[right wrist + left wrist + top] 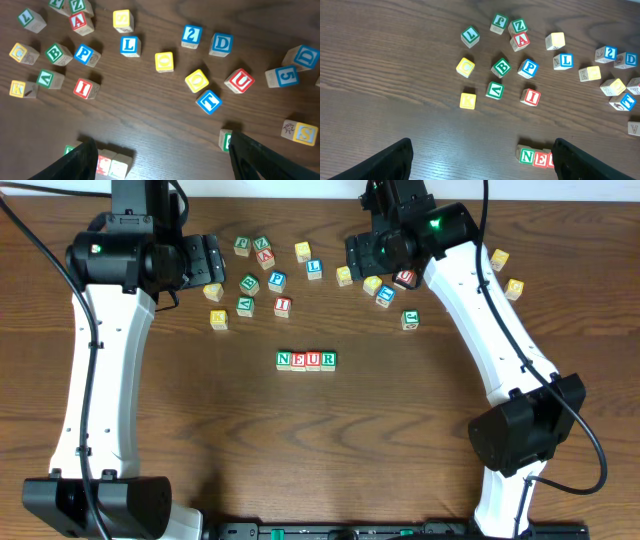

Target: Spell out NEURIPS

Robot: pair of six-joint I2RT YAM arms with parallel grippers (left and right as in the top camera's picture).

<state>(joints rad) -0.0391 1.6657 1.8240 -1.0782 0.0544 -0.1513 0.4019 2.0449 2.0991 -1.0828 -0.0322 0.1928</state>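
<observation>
Four cubes stand in a touching row at the middle of the tabletop [400, 440]. In the overhead view they read, left to right, green N [284, 360], red E [298, 360], red U [313, 360], green R [328, 360]. The red I [283, 306] sits loose beyond the row's left end, well apart from it. The blue P [276, 280] lies just past the I, beside a green B [249, 284]. Both belong to the scatter of cubes toward the far edge. Which yellow-faced cube carries the S cannot be told.

The left pincer [482, 145] hangs at the left edge of the scatter, its fingers spread wide with nothing between them. In its own view the I and P lie ahead, and the row's N and E show near its right finger. The right pincer [161, 142] hovers over the right part of the scatter, fingers likewise wide apart and empty. A blue T [208, 101] and a loose U cube [239, 80] lie ahead of it.
</observation>
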